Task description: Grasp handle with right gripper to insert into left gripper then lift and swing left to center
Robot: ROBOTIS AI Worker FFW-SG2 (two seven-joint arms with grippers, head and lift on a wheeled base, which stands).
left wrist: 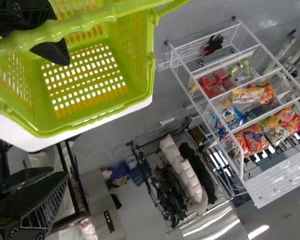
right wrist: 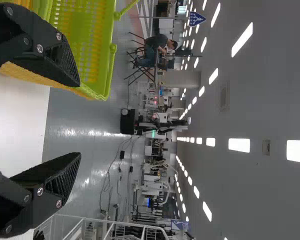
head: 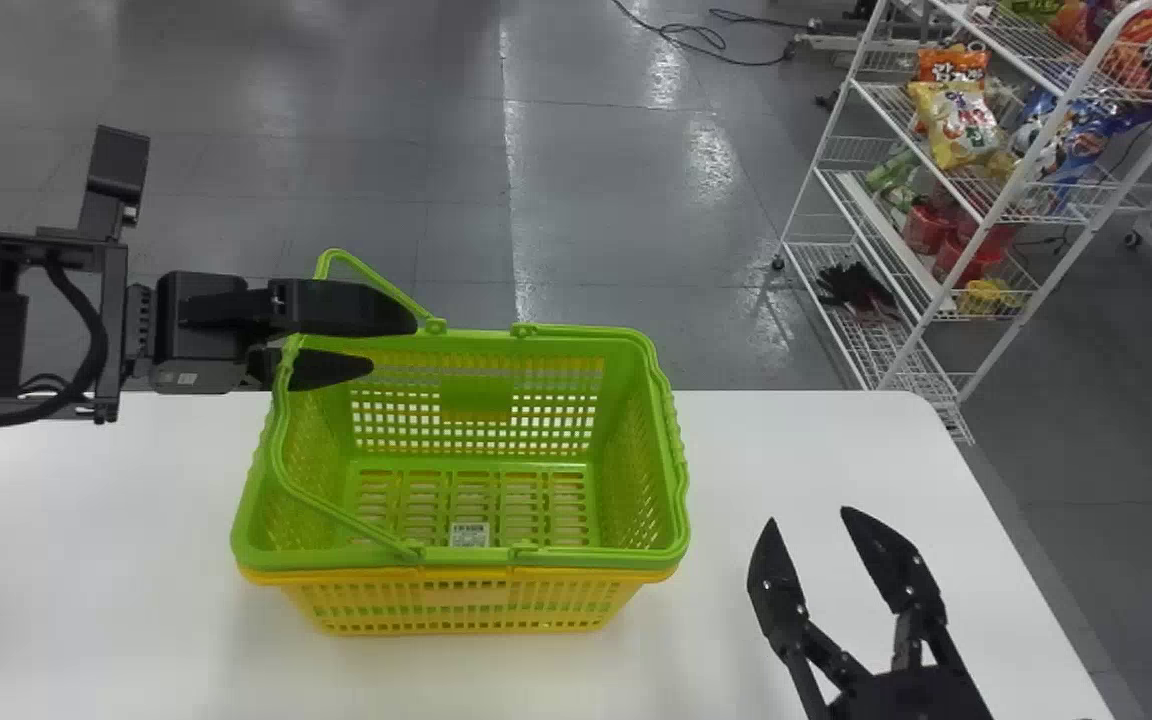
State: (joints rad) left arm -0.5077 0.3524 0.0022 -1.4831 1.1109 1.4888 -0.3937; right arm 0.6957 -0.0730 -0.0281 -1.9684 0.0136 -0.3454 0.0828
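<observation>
While the right gripper point(head: 810, 515) points forward at four o'clock, fingers spread, the green basket point(head: 576, 558) sits at eight, its raised handle point(head: 278, 440) by the left gripper point(head: 394, 343), which points rightward from nine, fingers apart; beyond, a snack rack point(head: 886, 240) stands at two.

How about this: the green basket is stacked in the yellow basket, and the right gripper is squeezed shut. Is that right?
Not quite! The right gripper isn't squeezed shut: the head view shows its two fingers spread wide apart. The green basket is stacked in the yellow basket, just as you said.
</observation>
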